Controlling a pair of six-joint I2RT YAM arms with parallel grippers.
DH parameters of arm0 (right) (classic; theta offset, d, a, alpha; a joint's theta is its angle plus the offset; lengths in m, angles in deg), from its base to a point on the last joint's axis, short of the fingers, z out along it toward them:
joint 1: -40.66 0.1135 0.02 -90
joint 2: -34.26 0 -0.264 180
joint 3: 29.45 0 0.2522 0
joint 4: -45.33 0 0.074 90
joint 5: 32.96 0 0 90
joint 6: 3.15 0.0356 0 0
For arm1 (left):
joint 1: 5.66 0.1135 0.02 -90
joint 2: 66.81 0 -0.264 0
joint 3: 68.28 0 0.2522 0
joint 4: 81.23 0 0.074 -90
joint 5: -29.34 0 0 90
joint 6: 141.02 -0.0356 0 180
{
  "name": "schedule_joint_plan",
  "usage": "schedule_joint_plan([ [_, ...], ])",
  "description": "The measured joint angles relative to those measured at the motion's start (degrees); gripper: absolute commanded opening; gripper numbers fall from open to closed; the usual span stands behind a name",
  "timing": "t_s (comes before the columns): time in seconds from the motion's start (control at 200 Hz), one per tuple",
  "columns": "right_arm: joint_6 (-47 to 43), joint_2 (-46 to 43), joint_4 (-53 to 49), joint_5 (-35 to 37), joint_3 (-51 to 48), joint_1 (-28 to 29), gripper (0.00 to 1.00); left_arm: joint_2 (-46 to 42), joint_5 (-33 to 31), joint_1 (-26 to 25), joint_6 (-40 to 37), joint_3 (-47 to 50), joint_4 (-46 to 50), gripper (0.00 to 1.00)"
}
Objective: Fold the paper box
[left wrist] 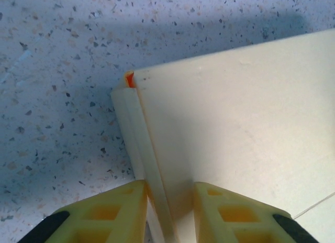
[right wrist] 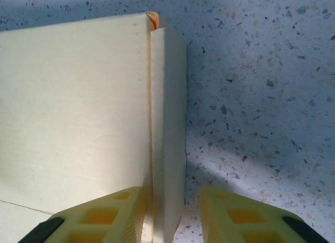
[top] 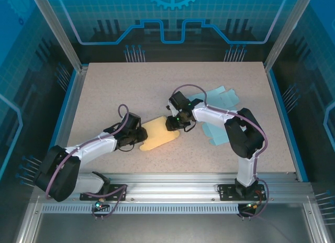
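Paper box (top: 157,135): a pale yellow, half-flat piece lying on the speckled table (top: 131,80) around the middle, between the two arms, with one gripper at each end.
Left gripper (top: 138,136): down at the box's left end. From its wrist camera the left gripper (left wrist: 170,193) stands astride a narrow turned-up edge strip of the box (left wrist: 235,122).
Left gripper, opening: jaws narrow. The outer finger (left wrist: 112,209) looks pressed to the strip's outside and the inner finger (left wrist: 235,211) sits over the flat panel. I cannot tell whether the strip is really pinched.
Right gripper (top: 175,125): at the box's right end, also low on the table.
Right gripper, opening: part-way apart around the folded side strip of the box (right wrist: 73,107). In its wrist view the right gripper (right wrist: 172,193) has one finger (right wrist: 104,217) against the panel side of the fold, while a sliver of bare table shows between the strip and the other finger (right wrist: 246,217), so nothing is clamped.
Fold corners: a small orange fleck (left wrist: 129,78) shows at the strip's far corner, and another (right wrist: 152,19) at the right end.
Blue sheets (top: 222,99): flat paper lying behind the right arm, well apart from the box.
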Motion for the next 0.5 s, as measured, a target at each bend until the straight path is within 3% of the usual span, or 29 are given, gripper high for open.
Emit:
schedule_joint_plan([
  [0.345, -0.1, -1.8, -0.6, 2.0, 0.0, 0.2, 0.49, -4.0, -0.8, 0.0, -0.9, -1.2, 6.3, 0.50],
  [0.5, -0.9, -7.0, 0.3, 3.8, -1.3, 0.4, 0.54, -8.2, -2.3, 0.0, -2.5, -4.6, 9.7, 0.57],
])
